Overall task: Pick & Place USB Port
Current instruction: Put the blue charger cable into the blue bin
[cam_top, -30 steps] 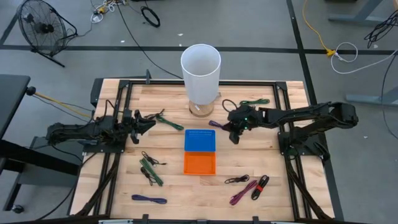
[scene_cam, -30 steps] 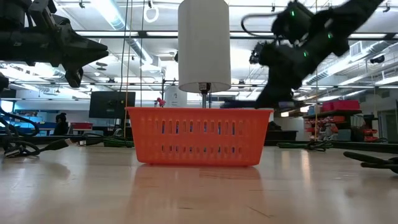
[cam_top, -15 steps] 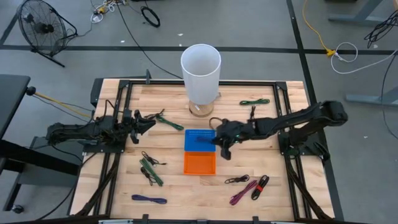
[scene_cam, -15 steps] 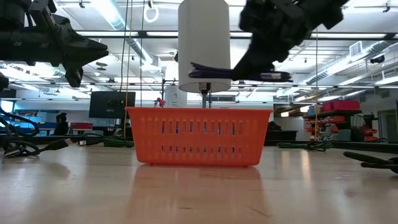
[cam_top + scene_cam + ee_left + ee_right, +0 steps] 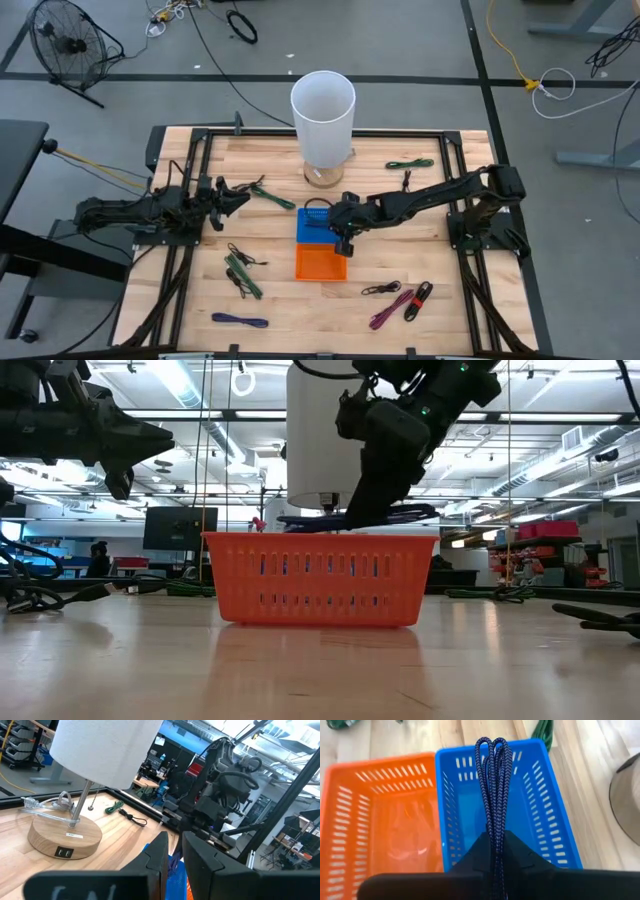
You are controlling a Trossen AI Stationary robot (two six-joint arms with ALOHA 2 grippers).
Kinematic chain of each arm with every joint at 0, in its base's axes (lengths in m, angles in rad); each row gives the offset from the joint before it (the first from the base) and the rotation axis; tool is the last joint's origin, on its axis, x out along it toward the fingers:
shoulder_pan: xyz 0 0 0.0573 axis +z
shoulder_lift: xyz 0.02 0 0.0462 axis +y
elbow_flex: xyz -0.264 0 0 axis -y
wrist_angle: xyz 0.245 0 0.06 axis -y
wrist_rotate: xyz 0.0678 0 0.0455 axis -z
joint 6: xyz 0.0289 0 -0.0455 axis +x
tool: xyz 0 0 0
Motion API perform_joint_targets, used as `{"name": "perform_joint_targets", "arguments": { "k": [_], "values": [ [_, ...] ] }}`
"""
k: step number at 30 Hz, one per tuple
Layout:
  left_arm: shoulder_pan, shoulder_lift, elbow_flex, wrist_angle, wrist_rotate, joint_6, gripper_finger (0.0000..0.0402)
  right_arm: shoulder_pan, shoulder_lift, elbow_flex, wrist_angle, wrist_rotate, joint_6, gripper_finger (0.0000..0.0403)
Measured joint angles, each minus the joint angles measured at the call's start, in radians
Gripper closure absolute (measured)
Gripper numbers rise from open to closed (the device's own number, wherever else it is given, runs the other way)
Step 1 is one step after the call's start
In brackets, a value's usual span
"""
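Observation:
My right gripper [image 5: 338, 224] [image 5: 362, 510] hangs over the blue basket [image 5: 308, 234] [image 5: 546, 815], shut on a bundled dark purple braided cable [image 5: 493, 775] [image 5: 310, 518]. The orange basket [image 5: 320, 265] [image 5: 320, 575] [image 5: 375, 805] stands against the blue one on its near side. The cable's looped end [image 5: 492, 744] sticks out ahead of the fingers, above the blue basket's floor. My left gripper [image 5: 240, 197] [image 5: 174, 851] waits part open above the table's left part, touching nothing. My right gripper pinches the cable bundle [image 5: 495, 826] between its two fingers, several strands together, and the cable runs along the fingers. The fingers slant down from the table's right. The cable is lifted clear and lies about level, just above the baskets' rims [image 5: 400, 516].
A lamp with a tall white shade [image 5: 323, 100] and a wooden base [image 5: 62, 837] stands just beyond the blue basket. Loose cables lie around: green ones [image 5: 272, 196] [image 5: 410, 163] [image 5: 243, 275], black [image 5: 380, 290], pink [image 5: 392, 308], purple [image 5: 240, 320].
My right gripper has carried the cable from right of the lamp base toward the table's left and near edge, across to the blue basket, and the cable is now just above the basket rims. It stayed shut on the cable throughout.

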Motion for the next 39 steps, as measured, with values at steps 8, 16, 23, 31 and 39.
{"name": "perform_joint_targets", "arguments": {
  "k": [8, 16, 23, 31, 39],
  "values": [
    [0.000, 0.000, 0.000, 0.000, 0.000, 0.000, 0.0342, -0.019, 0.003, 0.000, -0.021, -0.003, 0.031, 0.0386],
    [0.000, 0.000, 0.000, 0.001, 0.000, 0.000, 0.0342, -0.035, 0.003, 0.000, -0.007, -0.006, 0.050, 0.0386],
    [0.000, 0.000, 0.000, 0.001, 0.000, 0.000, 0.0342, -0.035, 0.003, 0.000, 0.010, -0.009, 0.050, 0.0386],
    [0.000, 0.000, 0.000, 0.001, 0.000, 0.000, 0.0342, -0.032, 0.018, 0.000, 0.030, -0.044, 0.051, 0.0386],
    [0.000, 0.000, 0.000, 0.001, 0.000, 0.000, 0.0342, -0.038, 0.041, 0.000, 0.036, -0.051, 0.054, 0.0386]
  ]
}}
